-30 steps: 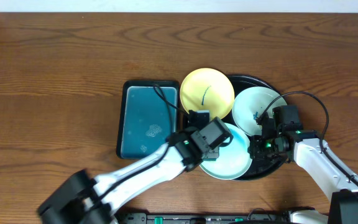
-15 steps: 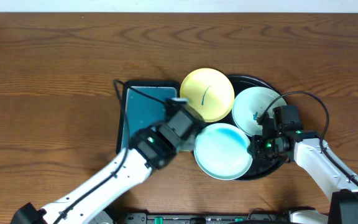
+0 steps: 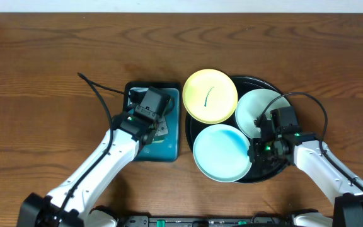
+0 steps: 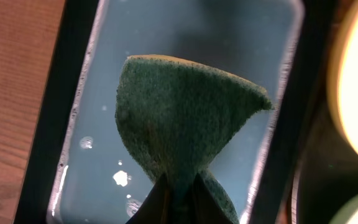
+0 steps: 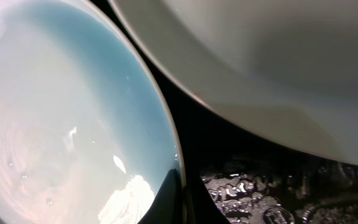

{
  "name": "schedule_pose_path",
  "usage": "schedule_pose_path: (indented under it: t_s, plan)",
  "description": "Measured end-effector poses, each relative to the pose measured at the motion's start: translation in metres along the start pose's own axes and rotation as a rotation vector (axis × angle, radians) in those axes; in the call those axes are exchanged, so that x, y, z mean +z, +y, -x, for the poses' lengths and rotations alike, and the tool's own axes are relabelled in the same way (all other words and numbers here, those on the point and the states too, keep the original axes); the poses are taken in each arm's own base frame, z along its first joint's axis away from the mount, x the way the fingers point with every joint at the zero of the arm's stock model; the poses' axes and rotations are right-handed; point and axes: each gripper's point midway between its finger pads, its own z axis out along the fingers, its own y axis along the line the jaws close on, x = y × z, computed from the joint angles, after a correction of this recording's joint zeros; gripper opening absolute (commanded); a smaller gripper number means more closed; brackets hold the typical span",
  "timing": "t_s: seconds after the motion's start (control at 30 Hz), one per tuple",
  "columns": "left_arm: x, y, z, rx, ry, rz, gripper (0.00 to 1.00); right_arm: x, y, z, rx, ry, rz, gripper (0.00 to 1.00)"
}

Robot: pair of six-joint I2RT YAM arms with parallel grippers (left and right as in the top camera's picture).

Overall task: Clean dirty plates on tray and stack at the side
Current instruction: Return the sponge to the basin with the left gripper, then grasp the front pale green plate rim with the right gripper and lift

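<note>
Large round black shallow tray [image 3: 251,80] is sitting right of centre, carrying all three small round plastic plates: pale yellow one [image 3: 210,96] lying over the back-left rim, mint-white one [image 3: 257,108] at back right, blue-tinged mint one [image 3: 222,152] in front. Step in hand looks like putting the sponge down: left gripper [image 4: 178,196] is hanging over the teal rectangular water tray [image 4: 185,31], jaws pinching a folded green sponge [image 4: 179,118]. Right gripper [image 3: 258,150] is sitting at the front plate's rim with jaws shut [image 5: 169,193], pinching its edge. Next move, my guess: lowering the sponge into the teal tray and letting go of it. Nothing is sitting stacked at the side yet
</note>
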Motion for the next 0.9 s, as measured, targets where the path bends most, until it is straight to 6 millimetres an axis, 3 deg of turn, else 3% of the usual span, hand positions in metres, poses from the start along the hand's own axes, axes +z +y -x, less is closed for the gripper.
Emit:
schedule_pose_path:
  t_s: [0.2, 0.47, 0.9]
  plan:
    - [0.022, 0.002, -0.007, 0.019, 0.049, 0.039, 0.07, -0.009, 0.005, 0.005, -0.021, -0.045, 0.004, 0.01]
    - [0.047, 0.0, -0.014, 0.079, 0.09, 0.067, 0.07, -0.041, 0.004, 0.026, -0.066, -0.211, -0.057, 0.01]
    - [0.056, -0.002, -0.015, 0.224, 0.098, 0.062, 0.08, -0.09, -0.013, 0.06, -0.09, -0.404, -0.272, 0.01]
